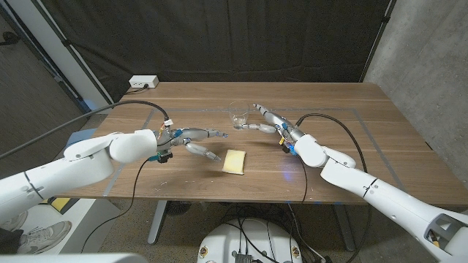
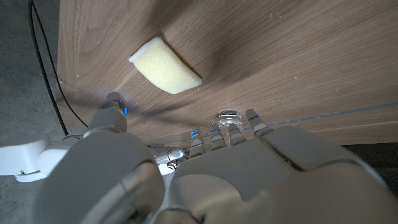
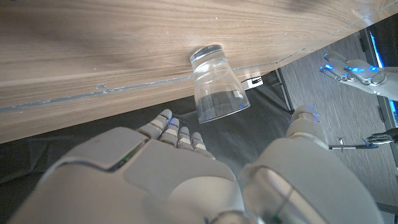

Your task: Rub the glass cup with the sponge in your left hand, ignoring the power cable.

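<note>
One sponge (image 1: 235, 161) lies just beside the open left robot hand (image 1: 196, 141).

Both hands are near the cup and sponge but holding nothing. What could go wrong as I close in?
1. The glass cup stands free; the right hand, open right beside it, could tip it before gripping.
2. The sponge lies flat on the table; the left hand, open above and beside it, may shove it away instead of lifting it.

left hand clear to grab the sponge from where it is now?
Probably yes. The left hand is open with fingers spread, just short of the sponge, which lies alone on bare table. The glass cup and right hand sit further back.
</note>
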`<control>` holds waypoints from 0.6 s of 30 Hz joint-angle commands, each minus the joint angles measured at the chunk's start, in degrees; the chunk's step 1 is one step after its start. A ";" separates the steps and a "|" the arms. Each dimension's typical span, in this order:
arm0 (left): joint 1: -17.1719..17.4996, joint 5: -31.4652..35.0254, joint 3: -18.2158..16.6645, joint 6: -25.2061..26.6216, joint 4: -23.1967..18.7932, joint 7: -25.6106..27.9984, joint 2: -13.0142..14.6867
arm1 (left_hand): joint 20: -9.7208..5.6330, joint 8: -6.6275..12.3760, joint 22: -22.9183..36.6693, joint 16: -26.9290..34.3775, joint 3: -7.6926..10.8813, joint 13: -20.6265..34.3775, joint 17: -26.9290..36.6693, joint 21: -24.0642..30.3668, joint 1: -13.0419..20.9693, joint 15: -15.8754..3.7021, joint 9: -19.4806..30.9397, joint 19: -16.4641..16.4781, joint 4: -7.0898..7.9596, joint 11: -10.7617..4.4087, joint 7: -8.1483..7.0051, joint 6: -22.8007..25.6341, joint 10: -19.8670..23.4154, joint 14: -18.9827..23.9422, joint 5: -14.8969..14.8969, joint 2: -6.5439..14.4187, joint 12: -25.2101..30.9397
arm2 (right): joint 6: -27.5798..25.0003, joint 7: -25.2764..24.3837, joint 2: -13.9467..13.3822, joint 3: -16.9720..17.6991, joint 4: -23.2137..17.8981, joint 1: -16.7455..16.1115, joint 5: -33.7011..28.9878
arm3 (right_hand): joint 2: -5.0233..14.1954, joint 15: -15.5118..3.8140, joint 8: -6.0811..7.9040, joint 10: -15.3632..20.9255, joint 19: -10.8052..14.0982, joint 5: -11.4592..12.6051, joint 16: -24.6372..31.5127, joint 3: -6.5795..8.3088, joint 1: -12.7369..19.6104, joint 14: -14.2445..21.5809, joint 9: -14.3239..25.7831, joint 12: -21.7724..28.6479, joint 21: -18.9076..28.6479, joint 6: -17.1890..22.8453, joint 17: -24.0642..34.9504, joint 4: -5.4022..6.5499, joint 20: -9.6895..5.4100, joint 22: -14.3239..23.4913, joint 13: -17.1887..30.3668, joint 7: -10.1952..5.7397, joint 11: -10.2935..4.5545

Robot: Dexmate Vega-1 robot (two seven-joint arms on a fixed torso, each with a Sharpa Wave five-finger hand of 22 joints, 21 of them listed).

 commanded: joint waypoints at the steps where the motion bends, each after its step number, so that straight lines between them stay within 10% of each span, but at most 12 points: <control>1: 2.27 2.49 -2.33 1.00 -1.34 -0.40 -0.47 | 0.02 -0.20 0.09 -0.14 -0.19 0.22 0.12 -0.22 0.48 -0.28 0.24 -0.64 0.17 0.10 -0.24 0.34 -0.46 -0.65 0.31 0.09 -0.19 | -2.44 2.82 3.13 -1.64 3.00 2.83 1.06 | -0.04 0.23 0.15 -0.24 0.14 0.71 0.28 -0.36 1.12 -0.51 0.27 0.26 0.39 -0.86 0.25 0.15 -0.06 0.28 0.21 1.41 1.36; 4: 2.61 2.60 -2.84 0.69 -1.20 -0.49 -0.92 | -0.07 -0.23 0.10 -0.10 -0.32 0.22 0.15 -0.26 0.43 -0.31 0.24 -0.66 0.26 0.08 -0.15 0.38 -0.65 -0.71 0.38 0.12 -0.27 | -3.53 3.14 3.91 -1.81 3.77 3.27 1.35 | 0.01 1.29 0.28 -1.02 -0.76 1.18 0.22 -0.59 1.86 -1.11 0.35 0.27 0.16 -1.30 0.28 0.24 1.33 0.31 0.30 1.46 1.98; 8: 2.84 2.76 -3.32 0.51 -1.04 -1.03 -1.44 | -0.16 -0.26 0.12 -0.09 -0.48 0.23 0.19 -0.32 0.31 -0.43 0.25 -0.76 0.41 -0.04 -0.21 0.42 -0.71 -0.86 0.44 0.20 -0.29 | -4.11 3.13 4.97 -1.52 5.04 3.50 2.58 | 0.12 2.22 0.64 -1.20 -1.72 2.14 0.66 -1.45 2.72 -0.97 0.55 0.85 0.19 -1.83 0.49 0.79 8.11 0.45 0.54 0.99 2.44; 10: 2.90 3.12 -3.43 0.63 -1.01 -1.25 -1.73 | -0.16 -0.29 0.12 -0.10 -0.55 0.23 0.21 -0.35 0.25 -0.43 0.25 -0.80 0.47 -0.03 -0.18 0.40 -0.74 -0.97 0.47 0.23 -0.30 | -3.61 2.97 5.38 -1.34 5.89 3.61 3.21 | 0.26 2.24 0.61 -1.28 -1.40 2.33 0.88 -1.62 2.80 -0.57 0.60 0.95 0.40 -2.16 0.58 0.96 9.04 0.48 0.60 0.83 2.45; 18: 1.89 3.99 -3.10 0.82 -0.39 -2.95 -3.31 | -0.24 -0.32 0.16 -0.07 -0.89 0.25 0.28 -0.42 -0.03 -0.50 0.28 -0.82 0.79 -0.09 0.05 0.61 -1.03 -1.31 0.61 0.41 -0.40 | 1.97 4.57 7.27 -0.60 11.19 4.70 7.78 | 1.07 1.59 0.76 -2.84 0.82 3.31 0.51 -2.13 5.11 -1.69 0.97 1.07 1.31 -4.35 0.62 1.00 0.82 0.36 1.04 1.02 3.22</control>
